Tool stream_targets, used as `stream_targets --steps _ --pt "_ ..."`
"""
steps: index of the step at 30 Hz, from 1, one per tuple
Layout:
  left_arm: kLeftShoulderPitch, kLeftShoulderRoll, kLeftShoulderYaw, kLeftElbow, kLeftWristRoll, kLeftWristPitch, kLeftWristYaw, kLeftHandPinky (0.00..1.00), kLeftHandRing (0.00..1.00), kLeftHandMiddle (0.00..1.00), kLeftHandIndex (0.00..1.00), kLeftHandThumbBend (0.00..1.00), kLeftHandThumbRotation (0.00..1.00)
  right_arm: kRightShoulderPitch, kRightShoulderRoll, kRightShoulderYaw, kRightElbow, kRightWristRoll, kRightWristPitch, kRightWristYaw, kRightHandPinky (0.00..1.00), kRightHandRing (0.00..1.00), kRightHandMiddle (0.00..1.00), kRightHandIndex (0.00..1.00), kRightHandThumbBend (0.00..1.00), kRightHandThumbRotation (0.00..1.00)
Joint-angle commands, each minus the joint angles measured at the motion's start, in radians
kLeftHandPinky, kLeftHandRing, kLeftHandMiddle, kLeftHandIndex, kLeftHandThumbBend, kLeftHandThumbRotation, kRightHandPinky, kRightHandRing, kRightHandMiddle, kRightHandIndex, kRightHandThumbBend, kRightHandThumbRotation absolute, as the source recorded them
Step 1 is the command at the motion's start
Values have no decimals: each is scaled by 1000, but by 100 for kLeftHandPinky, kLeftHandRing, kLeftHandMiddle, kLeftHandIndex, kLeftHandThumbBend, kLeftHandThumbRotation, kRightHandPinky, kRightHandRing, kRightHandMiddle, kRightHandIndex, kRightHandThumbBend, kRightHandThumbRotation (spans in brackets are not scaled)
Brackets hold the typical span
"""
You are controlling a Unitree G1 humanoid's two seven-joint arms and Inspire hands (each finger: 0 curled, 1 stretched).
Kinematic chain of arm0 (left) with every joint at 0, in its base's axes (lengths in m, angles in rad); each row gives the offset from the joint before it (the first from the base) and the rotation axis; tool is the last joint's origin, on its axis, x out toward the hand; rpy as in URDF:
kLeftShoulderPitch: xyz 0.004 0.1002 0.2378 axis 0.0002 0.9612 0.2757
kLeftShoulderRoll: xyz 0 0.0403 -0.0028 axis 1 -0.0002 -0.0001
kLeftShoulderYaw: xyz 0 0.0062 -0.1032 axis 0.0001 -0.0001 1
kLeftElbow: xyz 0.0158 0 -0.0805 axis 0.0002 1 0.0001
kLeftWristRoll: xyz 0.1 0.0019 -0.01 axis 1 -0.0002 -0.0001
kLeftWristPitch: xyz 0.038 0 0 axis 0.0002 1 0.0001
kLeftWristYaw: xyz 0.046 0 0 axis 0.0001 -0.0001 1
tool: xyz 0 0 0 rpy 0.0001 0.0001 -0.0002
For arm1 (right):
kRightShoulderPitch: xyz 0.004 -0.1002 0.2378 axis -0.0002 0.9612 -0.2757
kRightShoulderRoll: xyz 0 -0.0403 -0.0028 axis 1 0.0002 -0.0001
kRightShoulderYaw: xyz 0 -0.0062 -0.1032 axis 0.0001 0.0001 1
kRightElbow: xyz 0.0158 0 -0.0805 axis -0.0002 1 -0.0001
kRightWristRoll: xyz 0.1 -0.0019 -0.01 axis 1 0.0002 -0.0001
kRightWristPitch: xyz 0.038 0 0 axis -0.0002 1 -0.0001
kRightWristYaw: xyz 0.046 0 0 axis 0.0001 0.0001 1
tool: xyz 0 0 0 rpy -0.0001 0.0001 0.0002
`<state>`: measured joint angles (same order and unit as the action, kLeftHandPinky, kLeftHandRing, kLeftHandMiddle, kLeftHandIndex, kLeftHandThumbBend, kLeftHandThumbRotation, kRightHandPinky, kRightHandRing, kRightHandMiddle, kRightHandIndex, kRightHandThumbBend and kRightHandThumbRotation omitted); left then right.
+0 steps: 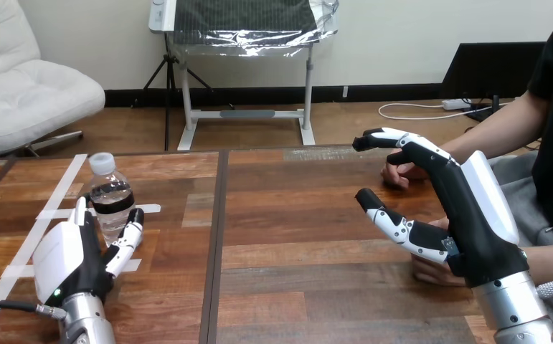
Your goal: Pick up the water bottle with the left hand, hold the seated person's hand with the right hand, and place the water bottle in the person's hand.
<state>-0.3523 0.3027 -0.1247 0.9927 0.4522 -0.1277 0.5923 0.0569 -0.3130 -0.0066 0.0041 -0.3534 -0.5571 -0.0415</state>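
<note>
1. Near the left edge of the bench (295, 236): a clear water bottle (110, 195), upright on the wood, with a white cap on and a dark band round its middle.
2. Around the bottle's foot, flat on the bench: strips of white tape (47, 213), one long strip running from the near left corner towards the far edge.
3. At the near left corner: the left hand (79, 258), released and holding nothing, with its palm turned to the bottle. Straight fingers (80, 212) reach up the bottle's left side, and the thumb (127, 240) reaches up its right side, low by the base. Cannot tell whether either touches the bottle.
4. By the right edge, well apart from the bottle: the right hand (467, 215), raised above the wood and released. Fingers stretch towards the far edge, and the thumb (391, 221) sticks out towards the bench's middle.
5. Towards the far right corner, past the right hand's fingertips: the person's far hand (396, 174), loosely curled and holding nothing.
6. At the right edge, under the right hand's palm: the person's near hand (431, 271), lying on the bench. Not wrapped by the robot's fingers or thumb; cannot tell whether the two touch.
</note>
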Motion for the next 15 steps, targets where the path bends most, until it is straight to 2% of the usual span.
stream_targets --steps 1,15 --pt "-30 13 -17 -85 13 -27 -7 83 89 93 94 50 96 -69 4 -6 -27 8 -10 -11 71 80 80 71 40 10" --pt "-3 -4 -8 -132 -20 -46 -34 79 87 90 93 51 97 -65 4 -7 -36 1 0 -10 72 80 80 71 40 13"
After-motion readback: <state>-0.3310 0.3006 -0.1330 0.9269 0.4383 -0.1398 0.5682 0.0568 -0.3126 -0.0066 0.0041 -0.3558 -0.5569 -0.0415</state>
